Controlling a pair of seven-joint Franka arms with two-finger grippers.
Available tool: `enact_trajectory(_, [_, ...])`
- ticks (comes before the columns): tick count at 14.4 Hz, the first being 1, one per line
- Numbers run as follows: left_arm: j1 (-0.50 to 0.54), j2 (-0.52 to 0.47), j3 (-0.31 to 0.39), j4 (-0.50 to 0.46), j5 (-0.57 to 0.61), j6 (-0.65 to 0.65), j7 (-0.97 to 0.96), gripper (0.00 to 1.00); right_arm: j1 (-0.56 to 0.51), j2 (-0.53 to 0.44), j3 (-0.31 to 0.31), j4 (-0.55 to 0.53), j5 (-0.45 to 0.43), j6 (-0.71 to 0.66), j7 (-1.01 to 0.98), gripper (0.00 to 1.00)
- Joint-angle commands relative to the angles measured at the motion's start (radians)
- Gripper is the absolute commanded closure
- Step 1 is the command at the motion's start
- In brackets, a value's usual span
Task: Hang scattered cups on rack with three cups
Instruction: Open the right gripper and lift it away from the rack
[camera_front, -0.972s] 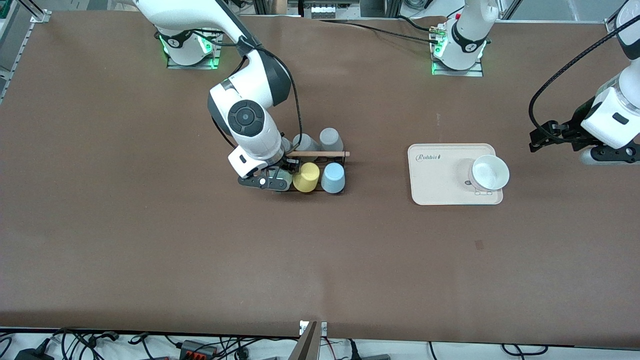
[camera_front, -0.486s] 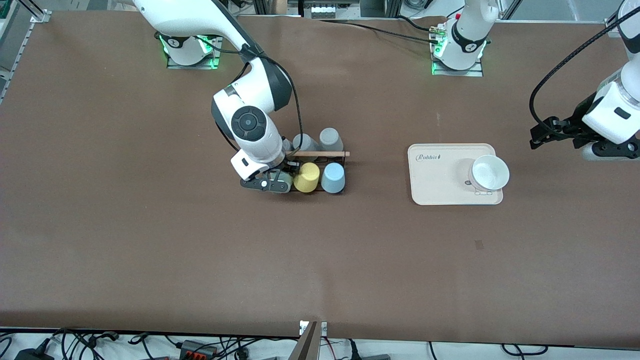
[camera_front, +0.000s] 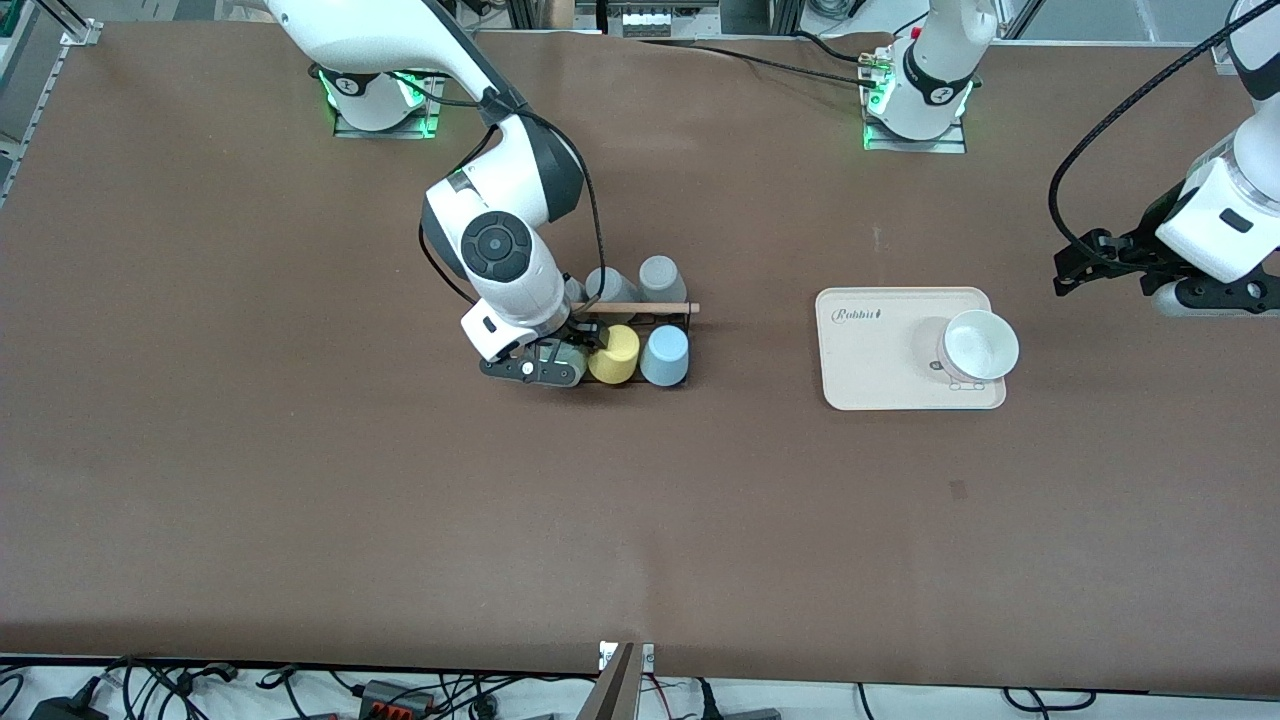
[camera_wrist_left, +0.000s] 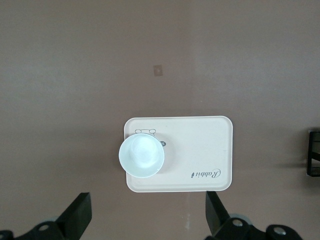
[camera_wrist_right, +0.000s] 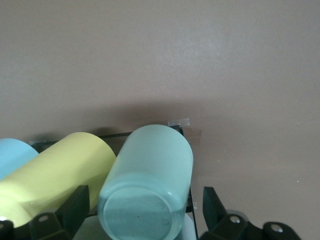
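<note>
- The right gripper (camera_front: 558, 358) sits at the rack's (camera_front: 676, 322) end toward the right arm, fingers spread either side of the sage-green cup (camera_wrist_right: 148, 187) without touching it; from the front that cup is almost wholly hidden under the hand.
- The cup lies on the rack beside the yellow cup (camera_front: 613, 354), then the light blue cup (camera_front: 665, 355).
- Three grey cups (camera_front: 660, 277) hang on the rack's farther row, one partly covered by the arm.
- The left gripper (camera_front: 1072, 270) hangs released over bare table near the cream tray (camera_front: 870, 355) with its white bowl (camera_front: 981, 344); that arm waits.
</note>
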Motion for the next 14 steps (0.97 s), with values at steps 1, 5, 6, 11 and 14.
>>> enact_trajectory(1, [0.018, -0.026, -0.019, -0.022, 0.002, -0.002, 0.003, 0.0, -0.02, -0.053, 0.002, 0.009, -0.009, -0.036, -0.005, 0.0])
enact_trajectory(5, [0.018, -0.026, -0.017, -0.022, 0.002, -0.003, 0.014, 0.0, -0.086, -0.156, 0.002, 0.064, -0.006, -0.197, -0.027, 0.0])
enact_trajectory(6, [0.018, -0.026, -0.017, -0.021, 0.002, -0.005, 0.015, 0.0, -0.119, -0.184, 0.004, 0.068, -0.006, -0.233, -0.071, 0.0])
enact_trajectory(11, [0.025, -0.028, -0.016, -0.022, 0.002, -0.012, 0.018, 0.0, -0.386, -0.319, 0.002, 0.067, -0.011, -0.357, -0.423, 0.0])
enact_trajectory(14, [0.025, -0.033, -0.016, -0.022, 0.001, -0.011, 0.018, 0.0, -0.529, -0.383, -0.009, 0.064, -0.02, -0.423, -0.646, 0.0])
